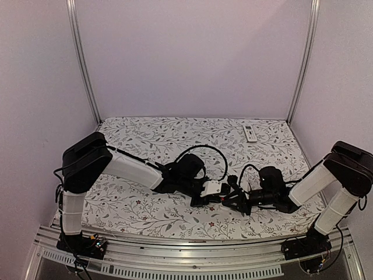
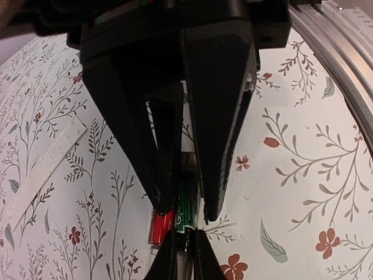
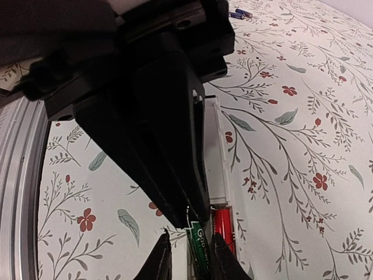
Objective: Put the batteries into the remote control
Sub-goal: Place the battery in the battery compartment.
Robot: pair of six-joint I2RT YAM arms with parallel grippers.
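The white remote control lies on the flowered cloth between the two arms, at the front middle of the table. A red battery sits in its open compartment. Beside it lies a green-and-black battery. My left gripper is shut, its tips on either side of this battery. My right gripper comes from the opposite side, fingers narrow, and the battery's other end sticks out from between its tips. The two grippers nearly touch.
Two spare dark batteries lie farther back on the cloth. A small white oblong piece rests at the back right. The metal rail runs along the near table edge.
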